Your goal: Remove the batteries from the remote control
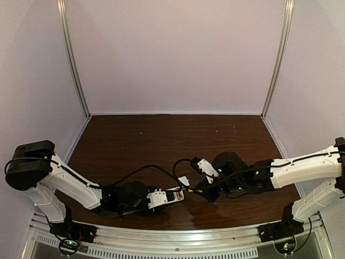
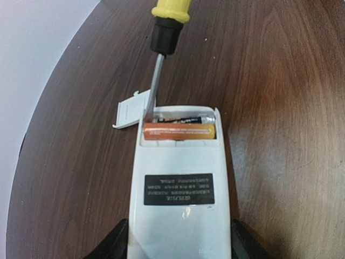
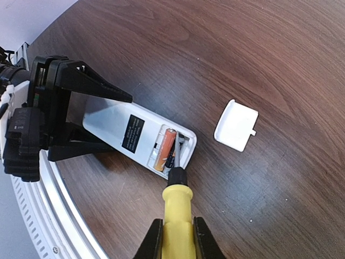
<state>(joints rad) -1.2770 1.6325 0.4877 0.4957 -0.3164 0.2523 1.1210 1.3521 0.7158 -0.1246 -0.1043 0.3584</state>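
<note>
Two batteries inside remote control, held in left gripper

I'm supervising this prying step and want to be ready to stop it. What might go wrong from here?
1. The tip of the screwdriver is wedged beside the dark battery; a slip could gouge the remote control.
2. The left gripper clamps only the remote control's opposite end, so levering by the right gripper may twist it loose.
3. A levered orange battery might pop out and roll across the table.
</note>
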